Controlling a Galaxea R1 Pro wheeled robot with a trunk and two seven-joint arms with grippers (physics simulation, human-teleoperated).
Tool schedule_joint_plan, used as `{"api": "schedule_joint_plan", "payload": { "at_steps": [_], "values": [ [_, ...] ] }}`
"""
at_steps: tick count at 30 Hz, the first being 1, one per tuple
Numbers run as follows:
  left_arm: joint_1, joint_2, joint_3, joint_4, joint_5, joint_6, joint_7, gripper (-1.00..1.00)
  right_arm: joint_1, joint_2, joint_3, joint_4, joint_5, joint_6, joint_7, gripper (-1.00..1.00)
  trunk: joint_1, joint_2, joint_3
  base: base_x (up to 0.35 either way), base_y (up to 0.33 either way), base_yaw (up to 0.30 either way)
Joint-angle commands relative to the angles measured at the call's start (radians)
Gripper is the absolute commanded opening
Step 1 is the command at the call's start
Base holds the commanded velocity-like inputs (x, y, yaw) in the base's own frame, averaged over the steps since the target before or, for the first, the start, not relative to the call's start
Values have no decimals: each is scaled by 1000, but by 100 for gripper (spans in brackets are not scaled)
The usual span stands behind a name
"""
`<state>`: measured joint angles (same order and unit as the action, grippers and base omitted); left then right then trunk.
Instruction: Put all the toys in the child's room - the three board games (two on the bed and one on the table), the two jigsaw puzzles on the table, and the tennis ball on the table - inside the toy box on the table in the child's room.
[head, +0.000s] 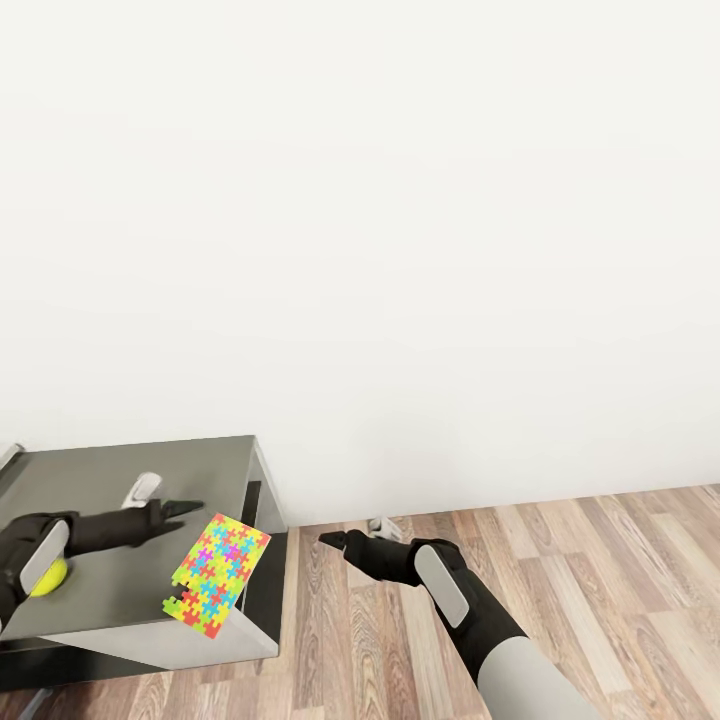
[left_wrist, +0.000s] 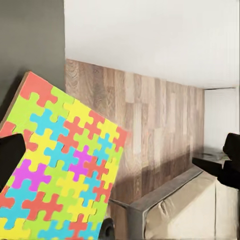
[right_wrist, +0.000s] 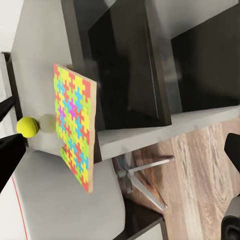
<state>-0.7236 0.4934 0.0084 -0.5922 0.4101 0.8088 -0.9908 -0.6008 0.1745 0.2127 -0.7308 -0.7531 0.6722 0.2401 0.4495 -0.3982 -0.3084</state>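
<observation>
A: Where does the jigsaw puzzle lie, and what holds it?

B: It sits tilted at the right edge of the dark grey desk, part of it overhanging the wood-plank floor. The left tool points toward its far end; whether the tool grips the board cannot be told from these views. The tennis ball rests on the desk to the left, beside the left arm.

A: And the right tool?

B: It hangs over the floor, right of the desk, carrying nothing; its spread cannot be judged.

A: What is the risk?

B: The puzzle may slide off the edge if nudged sideways; the arm could also roll the ball away.
</observation>
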Motion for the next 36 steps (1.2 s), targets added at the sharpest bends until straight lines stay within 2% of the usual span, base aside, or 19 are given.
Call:
{"api": "schedule_joint_plan", "payload": {
  "at_steps": [1,2,4,9,13,20,25,36],
  "values": [
    [0,7,1,0,1,6,-41,100,-1,0,-1,-1,2,3,2,100,1,-2,-2,0,0,0],
    [1,21,1,1,0,6,-94,100,-1,0,-1,-1,1,3,1,100,1,-2,-2,0,0,0],
    [1,40,1,2,0,6,-155,100,-1,0,0,-1,1,3,0,100,1,-2,-2,0,0,0],
    [3,69,1,4,1,6,-258,100,-1,0,0,-1,2,-8,1,100,1,-2,-2,0,0,0],
    [5,80,1,4,0,6,-345,100,-1,0,1,1,0,-39,2,100,12,-23,-11,0,0,0],
    [7,92,0,5,-1,10,-459,100,0,0,1,6,-3,-49,5,100,39,-72,-33,0,0,0],
    [8,98,0,5,-3,11,-576,100,0,0,2,7,-3,-48,5,100,58,-107,-49,0,0,0],
    [10,107,-2,6,2,14,-580,100,-2,0,10,82,-2,-50,5,100,100,-184,-83,0,0,0]
  ]
}}
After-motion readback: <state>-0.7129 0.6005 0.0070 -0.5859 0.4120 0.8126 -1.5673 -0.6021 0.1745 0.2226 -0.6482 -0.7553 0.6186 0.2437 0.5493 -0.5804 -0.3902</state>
